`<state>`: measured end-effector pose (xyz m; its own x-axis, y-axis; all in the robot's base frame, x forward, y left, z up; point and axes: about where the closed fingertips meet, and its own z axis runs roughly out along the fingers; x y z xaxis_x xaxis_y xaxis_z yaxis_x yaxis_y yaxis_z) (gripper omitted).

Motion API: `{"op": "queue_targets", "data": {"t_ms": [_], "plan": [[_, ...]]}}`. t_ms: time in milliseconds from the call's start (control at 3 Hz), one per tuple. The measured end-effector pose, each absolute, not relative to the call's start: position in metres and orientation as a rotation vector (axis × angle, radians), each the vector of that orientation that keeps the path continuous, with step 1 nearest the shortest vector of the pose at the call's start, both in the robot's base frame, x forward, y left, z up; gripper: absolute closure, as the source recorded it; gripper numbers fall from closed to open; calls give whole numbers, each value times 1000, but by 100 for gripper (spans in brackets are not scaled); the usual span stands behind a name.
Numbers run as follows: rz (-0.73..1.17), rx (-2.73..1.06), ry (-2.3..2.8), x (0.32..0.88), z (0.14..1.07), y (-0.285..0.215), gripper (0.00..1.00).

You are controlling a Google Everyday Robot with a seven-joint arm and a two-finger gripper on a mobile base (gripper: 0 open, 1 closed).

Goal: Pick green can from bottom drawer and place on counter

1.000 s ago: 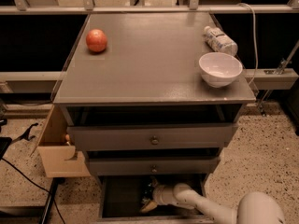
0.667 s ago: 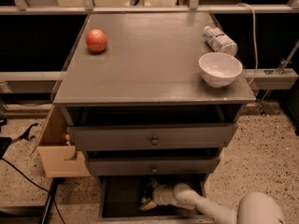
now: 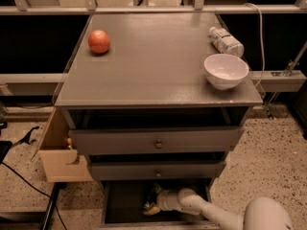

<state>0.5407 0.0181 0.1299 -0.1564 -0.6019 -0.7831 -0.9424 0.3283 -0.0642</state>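
The bottom drawer [image 3: 122, 202] is pulled open under the two knobbed drawers, and its inside is dark. My white arm reaches in from the lower right. The gripper [image 3: 152, 203] is inside the drawer, left of its middle. A small dark greenish shape right at the gripper's tip looks like the green can [image 3: 150, 194], mostly hidden by shadow and by the gripper. I cannot tell whether the gripper holds it. The grey counter [image 3: 158, 66] is the cabinet's flat top.
On the counter are an orange-red apple [image 3: 99, 41] at the back left, a white bowl [image 3: 226, 71] at the right edge and a lying clear plastic bottle [image 3: 225, 41] behind it. A light wooden box [image 3: 60, 152] stands left of the cabinet. Cables lie on the floor at left.
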Motion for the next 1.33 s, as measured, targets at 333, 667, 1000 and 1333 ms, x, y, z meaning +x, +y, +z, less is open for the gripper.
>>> {"op": "queue_targets", "data": {"t_ms": [333, 667, 1000, 1333], "plan": [[587, -1365, 1859, 541, 130, 18, 95], [584, -1363, 1858, 541, 130, 19, 100], [575, -1357, 1854, 541, 132, 20, 100], [539, -1353, 1844, 542, 144, 19, 100]]}}
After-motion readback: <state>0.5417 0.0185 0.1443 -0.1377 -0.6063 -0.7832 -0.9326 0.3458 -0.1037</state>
